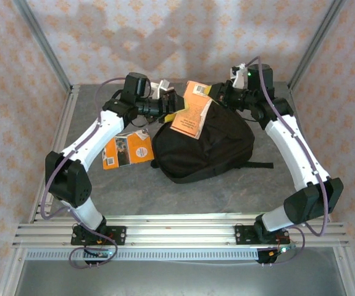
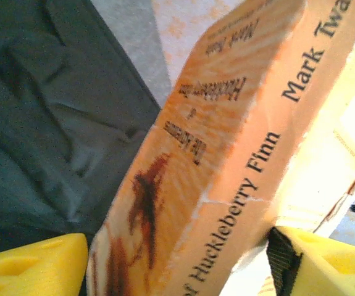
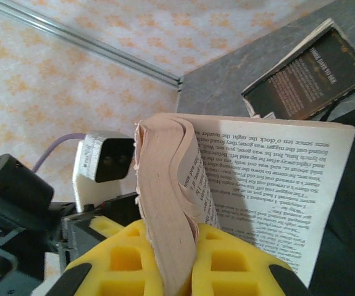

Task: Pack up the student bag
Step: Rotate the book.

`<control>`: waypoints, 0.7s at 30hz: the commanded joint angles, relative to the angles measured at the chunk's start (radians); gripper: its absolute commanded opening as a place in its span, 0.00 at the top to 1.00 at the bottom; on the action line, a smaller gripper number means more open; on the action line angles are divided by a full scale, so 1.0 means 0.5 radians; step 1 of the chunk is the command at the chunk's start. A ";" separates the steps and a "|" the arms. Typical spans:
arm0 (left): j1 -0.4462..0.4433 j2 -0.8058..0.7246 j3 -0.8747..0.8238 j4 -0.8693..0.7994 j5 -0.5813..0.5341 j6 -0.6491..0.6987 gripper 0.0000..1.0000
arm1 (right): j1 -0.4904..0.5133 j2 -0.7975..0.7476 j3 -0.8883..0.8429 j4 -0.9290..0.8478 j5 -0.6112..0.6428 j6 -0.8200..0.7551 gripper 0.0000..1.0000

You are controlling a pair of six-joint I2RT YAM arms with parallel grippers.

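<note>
The student bag, a big black backpack, lies in the middle of the table, and its dark fabric shows in the left wrist view. An orange paperback, Huckleberry Finn, hangs tilted over the bag's back end between both arms. My left gripper has the book's spine end between its yellow pads, which are still closing. My right gripper is shut on a thick wad of the book's pages, and the rest fans open to printed text.
A second orange book lies flat on the table left of the bag, under the left arm. A black-covered book lies on the grey table near the back wall. Patterned walls close in behind and at both sides.
</note>
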 commanded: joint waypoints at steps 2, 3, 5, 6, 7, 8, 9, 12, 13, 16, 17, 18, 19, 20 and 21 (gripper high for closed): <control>-0.038 -0.055 -0.083 0.481 0.198 -0.282 0.37 | -0.001 -0.055 -0.015 0.219 -0.134 0.098 0.99; -0.035 -0.054 -0.097 0.549 0.204 -0.343 0.43 | -0.001 -0.055 -0.008 0.188 -0.116 0.076 0.99; -0.035 -0.053 -0.105 0.623 0.217 -0.415 0.55 | -0.002 -0.049 0.007 0.120 -0.059 0.039 1.00; -0.035 -0.059 -0.105 0.636 0.214 -0.429 0.64 | -0.002 -0.043 0.020 0.076 -0.031 0.021 1.00; -0.036 -0.060 -0.105 0.646 0.211 -0.438 0.72 | -0.004 -0.028 0.045 0.012 -0.002 -0.005 1.00; -0.035 -0.068 -0.104 0.655 0.206 -0.444 0.80 | -0.004 -0.011 0.083 -0.093 0.067 -0.041 1.00; -0.031 -0.071 -0.102 0.660 0.202 -0.451 0.87 | -0.009 0.007 0.121 -0.203 0.158 -0.078 0.96; -0.023 -0.089 -0.112 0.761 0.196 -0.531 1.00 | -0.013 0.046 0.207 -0.470 0.429 -0.167 0.42; -0.017 -0.104 -0.121 0.803 0.191 -0.563 1.00 | -0.013 0.046 0.225 -0.540 0.510 -0.186 0.27; -0.001 -0.124 -0.129 0.894 0.178 -0.641 1.00 | -0.016 0.009 0.169 -0.545 0.547 -0.129 0.01; 0.002 -0.128 -0.126 0.914 0.175 -0.661 1.00 | -0.017 -0.002 0.135 -0.497 0.478 -0.079 0.01; 0.005 -0.128 -0.128 0.944 0.174 -0.685 1.00 | -0.016 -0.012 0.093 -0.449 0.401 -0.024 0.01; 0.007 -0.131 -0.131 0.977 0.171 -0.715 1.00 | -0.015 -0.020 0.052 -0.383 0.315 0.031 0.01; 0.011 -0.134 -0.138 1.023 0.165 -0.750 1.00 | -0.018 -0.034 -0.006 -0.294 0.226 0.114 0.01; 0.014 -0.134 -0.144 1.074 0.159 -0.795 1.00 | -0.016 -0.049 -0.068 -0.191 0.151 0.195 0.01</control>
